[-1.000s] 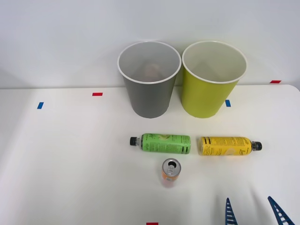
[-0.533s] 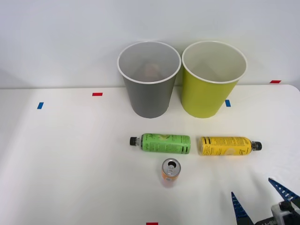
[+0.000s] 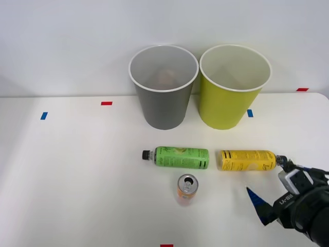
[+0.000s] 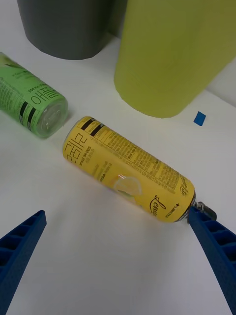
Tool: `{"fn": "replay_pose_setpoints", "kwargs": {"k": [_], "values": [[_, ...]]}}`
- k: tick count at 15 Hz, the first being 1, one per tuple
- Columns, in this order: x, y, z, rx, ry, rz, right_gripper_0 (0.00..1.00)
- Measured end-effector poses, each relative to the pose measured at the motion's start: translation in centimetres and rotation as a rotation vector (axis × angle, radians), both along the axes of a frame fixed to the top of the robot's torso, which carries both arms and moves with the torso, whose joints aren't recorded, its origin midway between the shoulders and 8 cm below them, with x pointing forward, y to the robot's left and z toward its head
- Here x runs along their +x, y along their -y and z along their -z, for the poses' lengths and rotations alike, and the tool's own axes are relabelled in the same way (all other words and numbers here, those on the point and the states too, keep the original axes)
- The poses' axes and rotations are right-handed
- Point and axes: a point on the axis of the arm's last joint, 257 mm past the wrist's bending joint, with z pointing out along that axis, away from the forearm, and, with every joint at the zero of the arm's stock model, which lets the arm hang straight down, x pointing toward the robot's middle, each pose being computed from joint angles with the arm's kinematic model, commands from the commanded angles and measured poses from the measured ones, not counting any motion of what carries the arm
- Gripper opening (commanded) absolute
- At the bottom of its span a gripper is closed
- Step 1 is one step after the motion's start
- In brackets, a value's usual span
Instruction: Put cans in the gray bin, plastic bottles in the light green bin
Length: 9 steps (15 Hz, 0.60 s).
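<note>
Right wrist view: we find the right gripper [image 4: 118, 268] spread wide and empty, hovering near the yellow bottle [image 4: 129, 170], which lies on the table [image 3: 77, 170] near the light green bin [image 4: 174, 54], evidently to grasp it.

Yellow bottle [image 4: 128, 172] wrap reads "Lemon" in script; wrist housing [image 3: 291, 193] marked "RB-Y1"; green bottle [image 4: 29, 101] print partly readable.

Two bins: one gray bin [image 3: 163, 87], one light green bin [image 3: 234, 86]. Two bottles lying down: green bottle [image 3: 177, 157], yellow bottle [image 3: 249, 160]. One can [image 3: 187, 189], upright. Five tape marks on the table [image 3: 77, 180]: two blue, three red
</note>
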Motion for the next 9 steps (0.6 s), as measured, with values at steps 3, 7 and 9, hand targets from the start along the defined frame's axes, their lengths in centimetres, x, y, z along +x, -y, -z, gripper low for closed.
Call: {"fn": "replay_pose_setpoints", "kwargs": {"k": [3, 7, 9], "values": [[1.4, -1.0, -0.6, -0.074, -0.048, -0.08, 1.0], [2.4, -2.5, -0.5, -0.207, -0.107, -0.172, 1.0], [2.2, -3.1, -0.1, -0.239, -0.139, -0.2, 1.0]]}}
